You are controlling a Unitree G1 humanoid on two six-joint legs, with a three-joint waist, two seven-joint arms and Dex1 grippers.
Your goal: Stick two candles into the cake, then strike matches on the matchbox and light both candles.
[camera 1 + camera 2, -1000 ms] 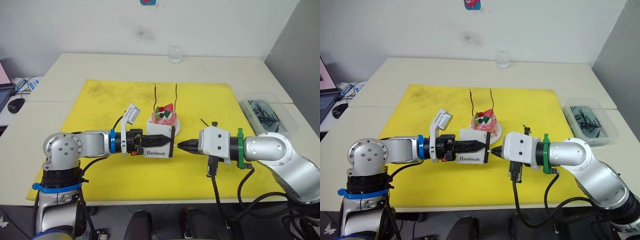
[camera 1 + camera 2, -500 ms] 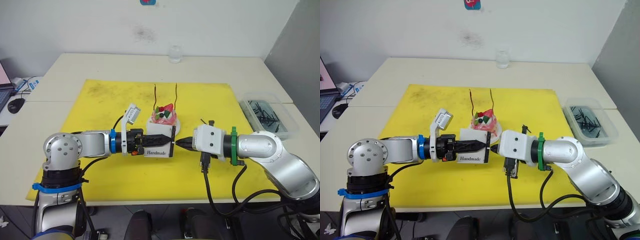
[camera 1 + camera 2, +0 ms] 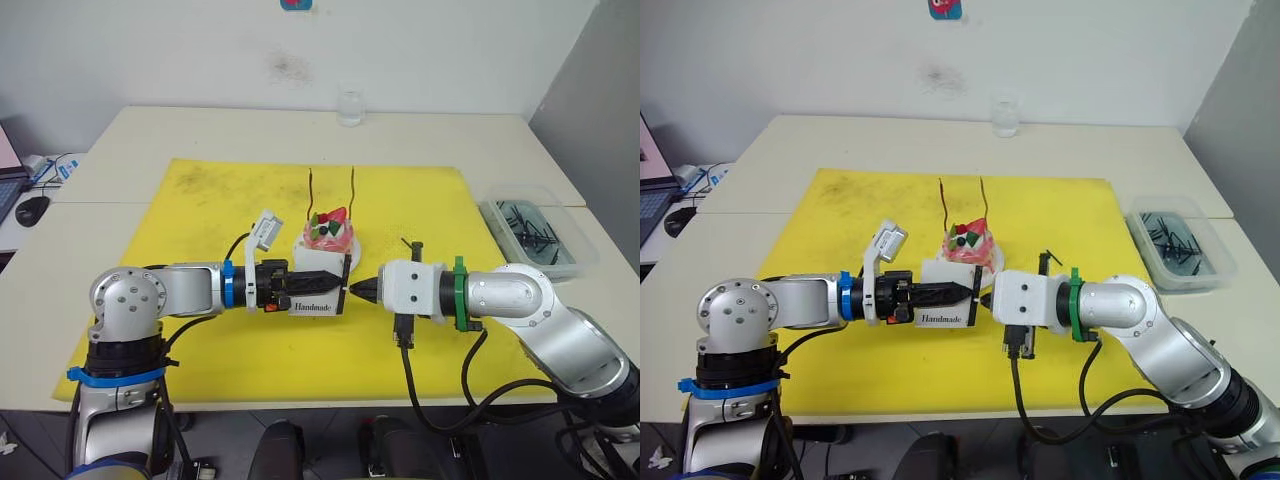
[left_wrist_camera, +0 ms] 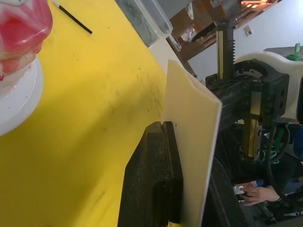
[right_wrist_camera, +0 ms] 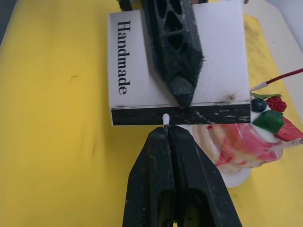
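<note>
Match tip at the matchbox strip, in front of the cake.

The matchbox (image 3: 318, 293) sits at frame centre, held off the yellow mat (image 3: 200, 215) with the left gripper (image 3: 335, 283) jaws clamped on it, dark strip facing right. The right gripper (image 3: 360, 290) jaws are closed on a match (image 5: 165, 119); its white tip touches the strip. The cake (image 3: 328, 234) stands on its white plate just behind the matchbox, both candles (image 3: 352, 195) upright in it. A second match (image 3: 408, 244) lies on the mat, right of the cake. The mat covers the worktop (image 3: 450, 140) centre. A clear tray (image 3: 530, 228) of dark items sits at right of frame; a glass (image 3: 349, 107) stands at upper centre.
</note>
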